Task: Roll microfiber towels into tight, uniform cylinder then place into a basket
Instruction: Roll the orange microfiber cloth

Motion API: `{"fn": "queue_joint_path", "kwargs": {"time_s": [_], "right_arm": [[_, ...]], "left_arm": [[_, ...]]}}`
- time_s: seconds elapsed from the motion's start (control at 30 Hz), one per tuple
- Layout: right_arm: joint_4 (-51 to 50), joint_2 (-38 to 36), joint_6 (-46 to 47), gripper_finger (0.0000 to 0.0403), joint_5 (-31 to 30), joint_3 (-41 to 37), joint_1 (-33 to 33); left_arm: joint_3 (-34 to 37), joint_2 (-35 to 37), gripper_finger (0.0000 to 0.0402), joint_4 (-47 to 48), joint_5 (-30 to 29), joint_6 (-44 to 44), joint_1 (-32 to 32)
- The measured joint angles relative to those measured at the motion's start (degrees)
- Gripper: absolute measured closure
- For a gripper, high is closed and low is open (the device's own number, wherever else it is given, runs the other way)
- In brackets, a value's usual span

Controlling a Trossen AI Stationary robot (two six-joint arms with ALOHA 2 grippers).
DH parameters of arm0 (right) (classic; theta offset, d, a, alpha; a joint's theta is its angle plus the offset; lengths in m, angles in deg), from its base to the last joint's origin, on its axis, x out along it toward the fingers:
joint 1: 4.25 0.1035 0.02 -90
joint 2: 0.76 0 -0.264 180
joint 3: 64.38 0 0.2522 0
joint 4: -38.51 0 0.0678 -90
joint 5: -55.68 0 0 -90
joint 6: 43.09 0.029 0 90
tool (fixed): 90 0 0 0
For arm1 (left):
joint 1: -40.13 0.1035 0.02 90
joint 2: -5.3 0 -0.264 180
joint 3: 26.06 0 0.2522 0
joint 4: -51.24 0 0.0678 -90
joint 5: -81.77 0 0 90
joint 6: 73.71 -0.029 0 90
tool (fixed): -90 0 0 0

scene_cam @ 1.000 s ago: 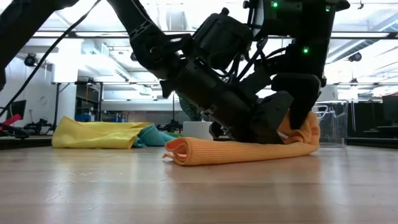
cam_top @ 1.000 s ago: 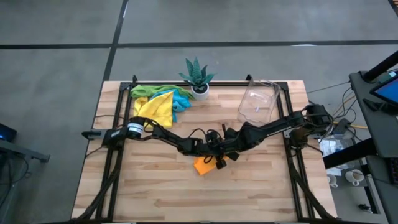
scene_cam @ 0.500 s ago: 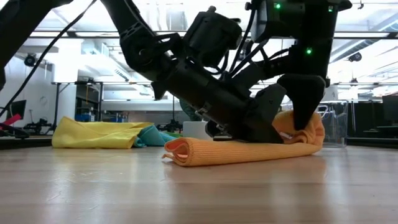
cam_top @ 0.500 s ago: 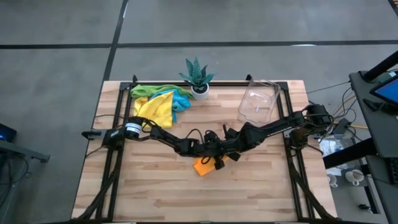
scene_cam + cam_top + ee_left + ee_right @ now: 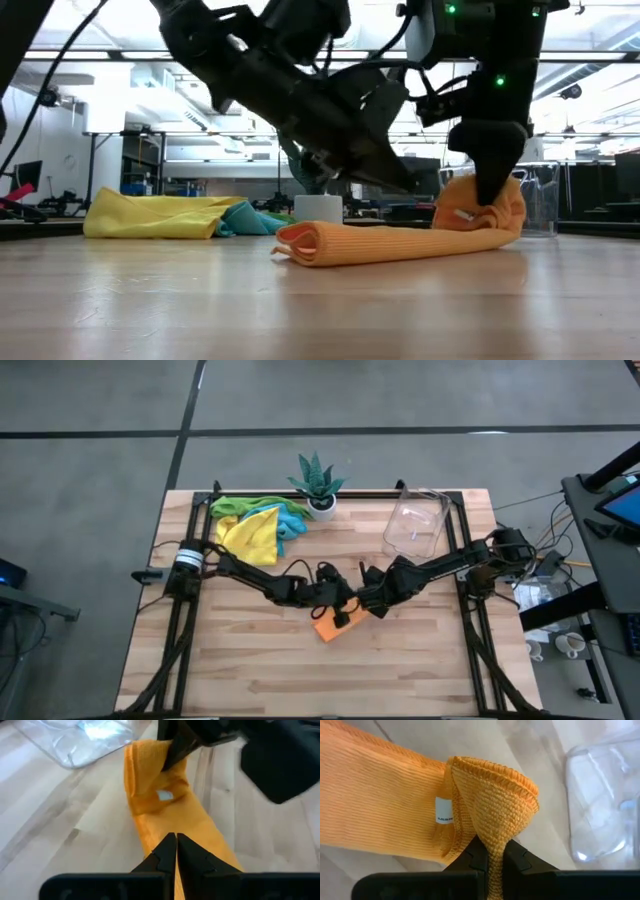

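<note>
An orange towel (image 5: 333,626), folded into a long thick band, lies mid-table; in the low view the orange towel (image 5: 390,243) lies flat with its right-hand end raised. My right gripper (image 5: 490,849) is shut on that end. My left gripper (image 5: 176,840) is shut and hovers a little above the band's middle, clear of it; in the low view my left gripper (image 5: 408,187) slants down from the left. The basket (image 5: 415,525), clear plastic, stands at the far right with nothing in it. My right gripper pinches the towel's raised end at a bunched fold of its hemmed edge (image 5: 492,822) between its two fingers. The fingers (image 5: 490,185) come steeply from above. That end is lifted off the wood, and the rest of the band (image 5: 360,245) lies on the table.
A heap of yellow, green and blue towels (image 5: 255,525) lies at the far left. A potted plant (image 5: 318,482) stands at the far edge's middle. Bare wood lies along the near half of the table (image 5: 330,680).
My left gripper, still shut, has risen off the orange towel and drawn back toward the table's left edge. My right gripper has kept its hold on the raised end, and the towel has stayed where it lay.
</note>
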Motion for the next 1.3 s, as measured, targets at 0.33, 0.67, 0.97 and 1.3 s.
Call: {"fn": "queue_joint_path", "kwargs": {"time_s": [0.33,0.67,0.97,1.3], "right_arm": [[-8.47,6.37,1.47,0.0390,-2.32,5.08,1.13],[-16.33,14.28,2.56,0.0390,-3.70,13.70,3.31],[-13.83,14.57,2.21,0.0388,-3.68,14.94,4.25],[-11.54,14.53,2.20,0.0326,-2.67,14.13,4.26]], "left_arm": [[4.02,0.69,0.0402,-5.99,-2.56,1.65,-0.71],[4.06,0.68,0.0402,-6.22,-2.12,0.33,-0.82],[5.15,8.39,0.0402,6.39,4.01,-0.46,-1.04],[18.55,27.58,0.0402,5.11,-5.21,-0.65,-2.15]]}}
